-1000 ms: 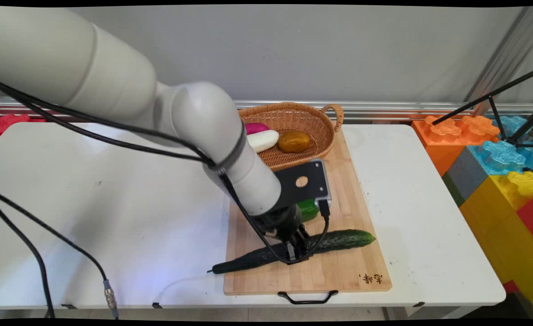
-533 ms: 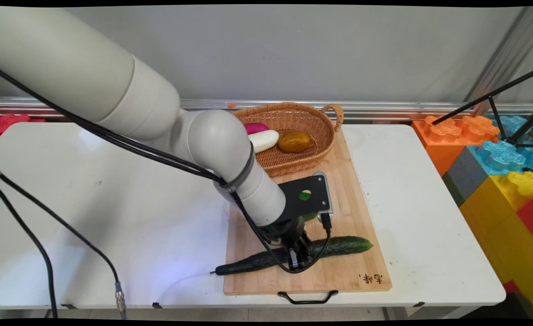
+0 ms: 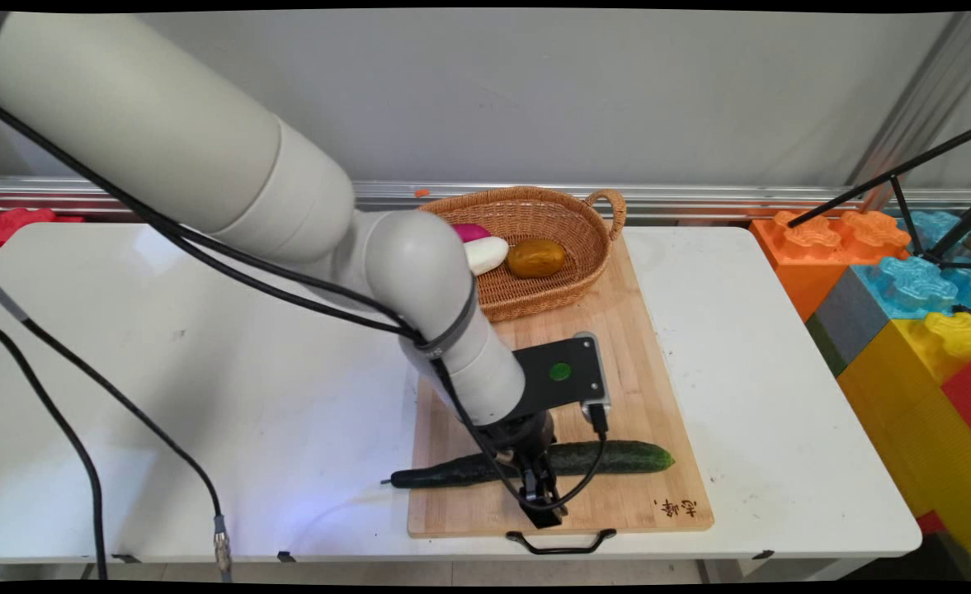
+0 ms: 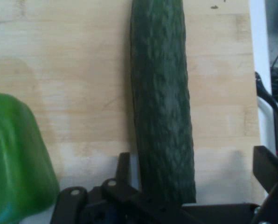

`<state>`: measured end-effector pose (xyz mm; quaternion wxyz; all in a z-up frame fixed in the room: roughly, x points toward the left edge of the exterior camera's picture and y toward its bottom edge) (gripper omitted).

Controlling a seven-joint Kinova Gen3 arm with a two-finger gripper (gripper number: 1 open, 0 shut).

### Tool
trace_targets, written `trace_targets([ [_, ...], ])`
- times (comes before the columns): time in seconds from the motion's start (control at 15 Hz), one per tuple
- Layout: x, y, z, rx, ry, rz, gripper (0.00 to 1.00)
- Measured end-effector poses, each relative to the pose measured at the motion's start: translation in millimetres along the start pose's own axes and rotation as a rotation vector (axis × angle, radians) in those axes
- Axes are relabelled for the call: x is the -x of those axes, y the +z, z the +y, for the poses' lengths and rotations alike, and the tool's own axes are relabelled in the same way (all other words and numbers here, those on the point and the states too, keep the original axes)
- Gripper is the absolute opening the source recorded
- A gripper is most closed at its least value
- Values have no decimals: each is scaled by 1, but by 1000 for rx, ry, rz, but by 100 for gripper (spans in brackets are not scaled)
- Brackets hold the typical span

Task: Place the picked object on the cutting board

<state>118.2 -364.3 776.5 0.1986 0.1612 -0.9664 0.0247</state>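
Things on the table and the board

A cutting board lies on the table, to the right of the middle, and reaches the near edge. A basket sits on the far end of the board, with three foods inside it, side by side. A cucumber lies across the near part of the board, and its left end sticks out over the table. The gripper is down over the cucumber's middle. A pepper sits on the board just behind the cucumber. Big blocks stand past the table's right side.

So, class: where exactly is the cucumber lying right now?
In the main view the cucumber lies lengthwise across the near part of the wooden cutting board, its stem end overhanging the board's left edge, under the gripper.
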Motion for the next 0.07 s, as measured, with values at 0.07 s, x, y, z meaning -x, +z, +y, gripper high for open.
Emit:
trace_targets([
  [0.07, -6, -2, 0, 0, -1, -4, 100],
])
